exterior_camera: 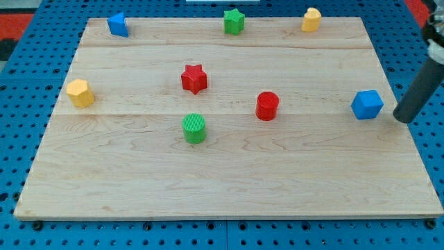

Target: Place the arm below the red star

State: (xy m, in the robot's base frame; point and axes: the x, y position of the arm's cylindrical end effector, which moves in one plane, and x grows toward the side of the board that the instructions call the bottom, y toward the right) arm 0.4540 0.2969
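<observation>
Counting eight blocks [195, 78] — two each: red, green, blue, yellow.

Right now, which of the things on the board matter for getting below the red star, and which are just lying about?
For the job:
red star
my tip, at the view's right edge, just right of the blue cube

Lying about:
blue cube
red cylinder
green cylinder
green star
two yellow blocks
blue block, top left
</observation>
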